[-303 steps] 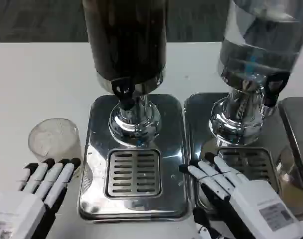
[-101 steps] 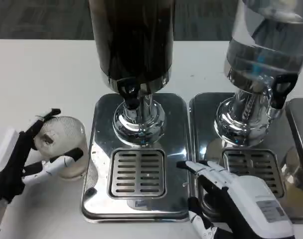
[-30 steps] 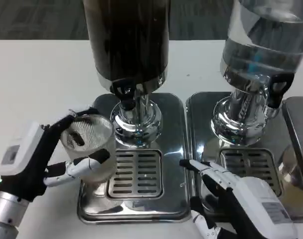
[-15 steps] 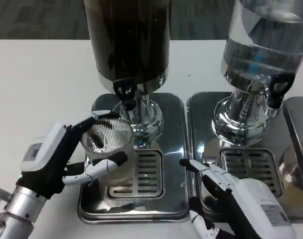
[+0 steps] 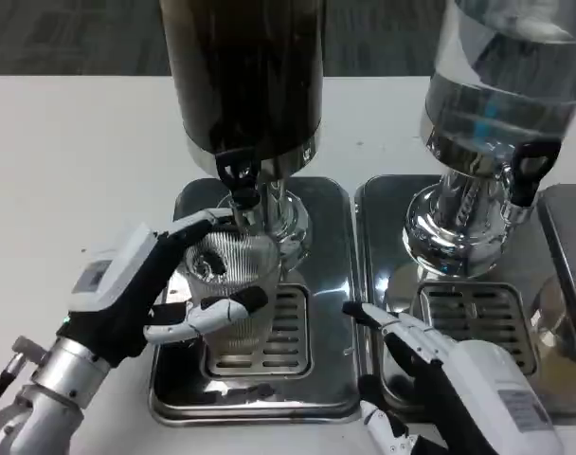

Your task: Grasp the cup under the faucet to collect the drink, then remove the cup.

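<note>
Leftmost, the silver left forearm rises from the lower left corner of the white surface [image 5: 70, 161], and the left hand [image 5: 141, 289] grips the ribbed clear cup [image 5: 233, 284], its black-tipped fingers [image 5: 222, 308] wrapped across the cup's near side and another finger curving over the far rim. The cup stands above the left end of the slotted grille [image 5: 269, 332] of the steel drip tray [image 5: 255, 313], just under the black faucet [image 5: 239, 180] of the dark drink dispenser [image 5: 245, 81]; whether its base touches the grille cannot be told. No stream from the faucet can be made out, and the cup's contents are unclear through the ribbing. Behind the cup, the dispenser's chrome pedestal [image 5: 283, 223] rises from the tray.

Further right, a second steel tray [image 5: 383, 237] carries a clear dispenser [image 5: 501, 85] holding a transparent liquid, with its own chrome base [image 5: 454, 232] and a black tap [image 5: 525, 171]. Near the bottom right, the right hand [image 5: 440, 370] lies with its white back up over the near left part of that second tray, fingers spread apart and reaching toward the gap between the two trays, holding nothing.
</note>
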